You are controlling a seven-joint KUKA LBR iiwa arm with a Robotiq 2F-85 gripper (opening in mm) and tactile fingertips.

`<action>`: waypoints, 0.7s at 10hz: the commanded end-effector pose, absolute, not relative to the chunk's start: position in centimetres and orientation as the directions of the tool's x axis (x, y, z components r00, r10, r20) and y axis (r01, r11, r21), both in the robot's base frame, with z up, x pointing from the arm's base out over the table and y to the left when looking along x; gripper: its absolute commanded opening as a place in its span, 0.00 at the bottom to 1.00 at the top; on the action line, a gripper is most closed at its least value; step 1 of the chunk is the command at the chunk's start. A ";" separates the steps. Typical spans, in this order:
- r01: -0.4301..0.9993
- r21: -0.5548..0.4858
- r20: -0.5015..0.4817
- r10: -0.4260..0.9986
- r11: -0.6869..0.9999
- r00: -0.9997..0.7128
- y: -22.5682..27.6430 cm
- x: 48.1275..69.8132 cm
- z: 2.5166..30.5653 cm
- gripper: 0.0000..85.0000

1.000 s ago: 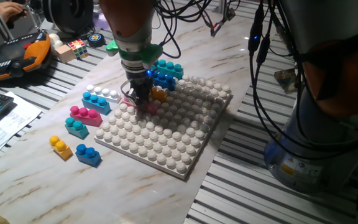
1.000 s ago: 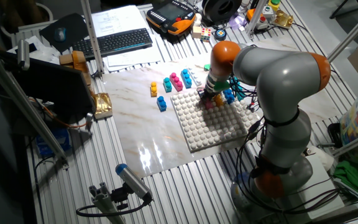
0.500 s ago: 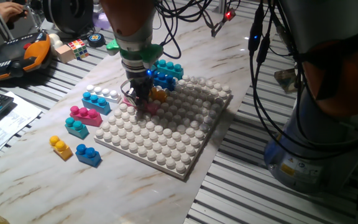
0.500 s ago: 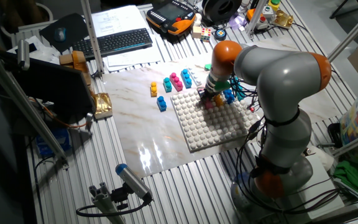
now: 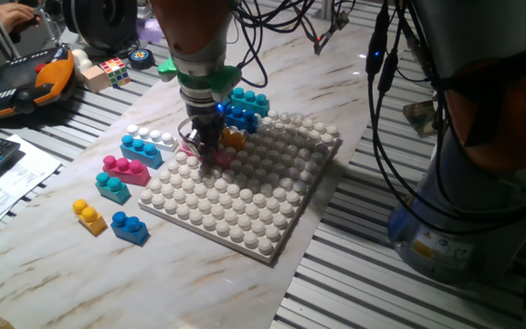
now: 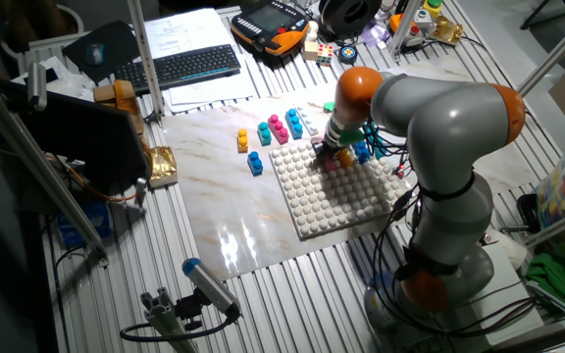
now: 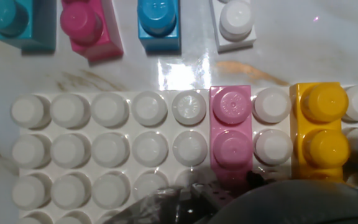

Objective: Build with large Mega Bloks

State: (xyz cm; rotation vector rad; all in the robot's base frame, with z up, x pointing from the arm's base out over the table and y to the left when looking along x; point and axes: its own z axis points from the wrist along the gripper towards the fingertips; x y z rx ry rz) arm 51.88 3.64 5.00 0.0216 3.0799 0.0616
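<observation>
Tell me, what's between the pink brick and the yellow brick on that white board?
In the hand view, one column of bare white studs on the baseplate separates the pink brick from the yellow brick. No other brick sits there.

A pink brick (image 7: 231,134) and orange-yellow brick (image 7: 319,130) sit on the white baseplate (image 7: 92,149).
</observation>
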 end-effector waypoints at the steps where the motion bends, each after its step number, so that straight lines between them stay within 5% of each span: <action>1: 0.012 0.035 -0.063 0.014 0.999 -0.998 3.6 51.9 5.1 0.01; 2: 0.005 0.028 -0.069 0.007 1.000 -0.998 3.6 51.9 5.2 0.02; 6: 0.050 0.020 -0.111 0.052 0.999 -0.992 3.7 51.9 5.5 0.76; 7: 0.062 0.022 -0.120 0.064 0.998 -0.991 3.7 51.9 5.7 0.86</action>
